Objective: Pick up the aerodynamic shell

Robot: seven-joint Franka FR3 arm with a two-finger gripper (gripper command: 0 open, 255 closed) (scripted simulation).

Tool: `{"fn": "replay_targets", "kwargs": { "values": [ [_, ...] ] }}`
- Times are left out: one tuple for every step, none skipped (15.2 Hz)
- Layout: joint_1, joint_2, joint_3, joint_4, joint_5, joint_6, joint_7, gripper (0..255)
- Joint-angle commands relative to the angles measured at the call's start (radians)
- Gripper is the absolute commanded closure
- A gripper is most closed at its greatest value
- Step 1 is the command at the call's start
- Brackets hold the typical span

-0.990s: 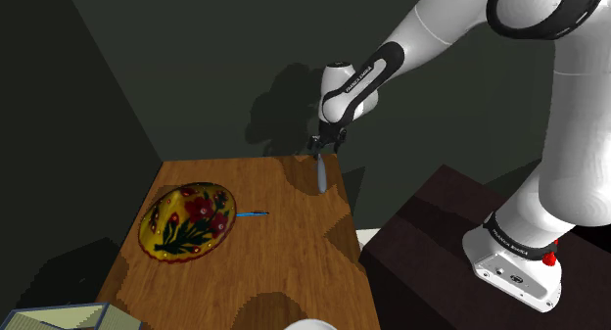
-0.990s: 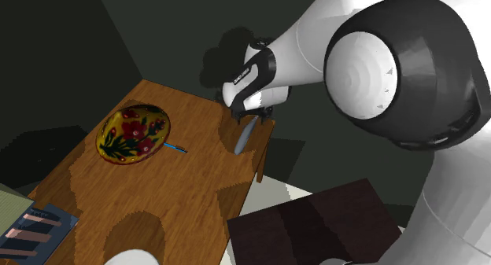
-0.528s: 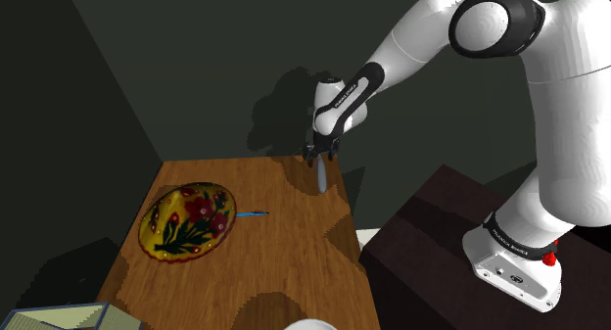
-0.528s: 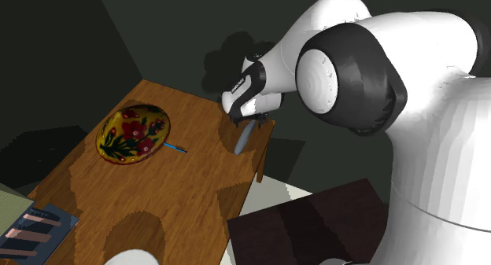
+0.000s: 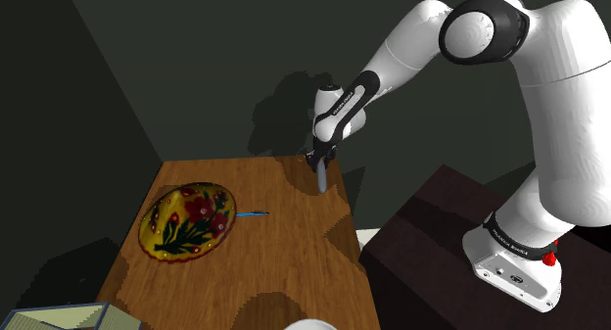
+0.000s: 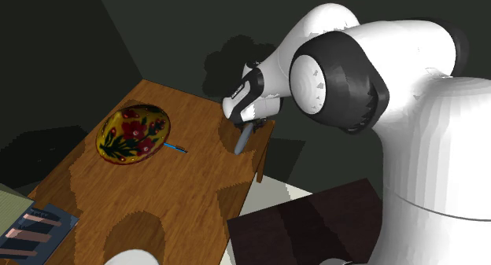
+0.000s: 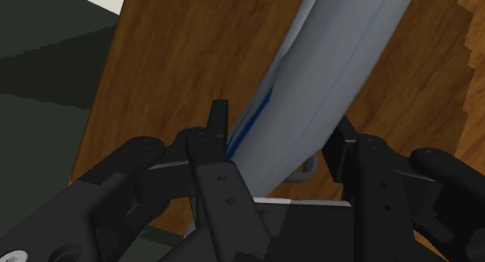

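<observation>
The aerodynamic shell (image 5: 321,178) is a slim pale grey-blue streamlined piece with a thin blue stripe. It lies near the far right edge of the wooden table (image 5: 284,259). My gripper (image 5: 318,162) is down on the shell's far end, reaching in from the shoulder view's right. In the second exterior view the gripper (image 6: 245,124) sits right over the shell (image 6: 243,138). In the wrist view the gripper (image 7: 280,136) has both black fingers (image 7: 218,136) pressed against the sides of the shell (image 7: 326,82), clasping it. The shell still rests on the wood.
A yellow plate with red flowers (image 5: 186,220) lies on the table toward the shoulder view's left, a thin blue pen (image 5: 252,214) beside it. A box-like object (image 5: 59,318) and a white rounded thing (image 5: 311,325) sit at the near edge. The dark stand (image 5: 431,230) is on the right.
The arm's upper joints swung over and the hand sank slightly onto the shell. The fingers closed in from wide apart to clasp it. The shell, plate and pen stayed put.
</observation>
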Motion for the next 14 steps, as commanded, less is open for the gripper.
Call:
{"fn": "replay_targets", "kwargs": {
  "values": [
    [0.000, 0.001, 0.000, 0.000, 0.000, 0.000, 0.000, 255],
    [0.000, 0.001, 0.000, 0.000, 0.000, 0.000, 0.000, 255],
    [0.000, 0.001, 0.000, 0.000, 0.000, 0.000, 0.000, 255],
    [0.000, 0.001, 0.000, 0.000, 0.000, 0.000, 0.000, 255],
    [0.000, 0.001, 0.000, 0.000, 0.000, 0.001, 0.000, 255],
    [0.000, 0.001, 0.000, 0.000, 0.000, 0.000, 0.000, 255],
    [0.000, 0.002, 0.000, 0.001, 0.000, 0.000, 0.000, 255],
    [-0.001, -0.011, 0.000, -0.004, 0.000, -0.007, 0.000, 255],
    [-0.001, -0.023, 0.001, -0.008, 0.001, -0.015, 0.001, 255],
    [-0.002, -0.036, 0.001, -0.013, 0.001, -0.023, 0.001, 255],
    [-0.002, -0.048, 0.002, -0.017, 0.001, -0.031, 0.002, 255],
    [-0.003, -0.061, 0.002, -0.021, 0.002, -0.040, 0.002, 255],
    [-0.003, -0.073, 0.003, -0.025, 0.002, -0.048, 0.003, 255],
    [-0.004, -0.085, 0.003, -0.029, 0.003, -0.056, 0.003, 255]
  ]
}}
